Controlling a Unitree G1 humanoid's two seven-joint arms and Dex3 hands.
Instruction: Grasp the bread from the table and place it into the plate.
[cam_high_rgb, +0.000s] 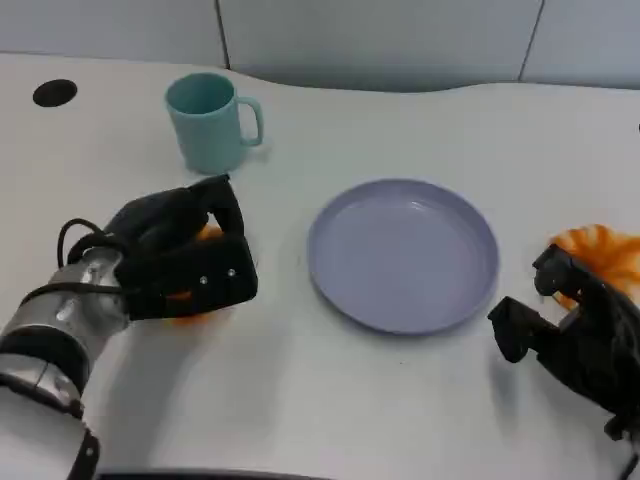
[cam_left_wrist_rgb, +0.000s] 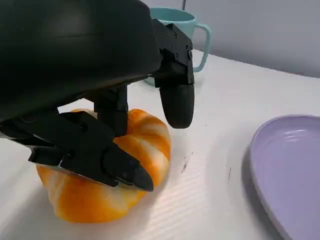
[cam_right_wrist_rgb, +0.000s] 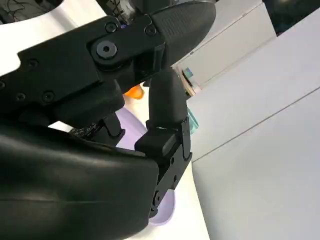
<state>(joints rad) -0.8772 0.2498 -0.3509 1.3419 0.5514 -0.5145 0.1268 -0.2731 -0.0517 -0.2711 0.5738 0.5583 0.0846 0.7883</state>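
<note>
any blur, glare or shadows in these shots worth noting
Head view: even light, a soft shadow beside the left hand, a pale sheen on the plate. Left wrist view: the bread is sharp, the cup softer. Right wrist view: the right hand looms dark and close, the background is soft.

Bare white tabletop (cam_high_rgb: 280, 300) lies open toward the round lavender plate (cam_high_rgb: 404, 255) at three o'clock; the teal ceramic mug (cam_high_rgb: 208, 122) stands at twelve.
</note>
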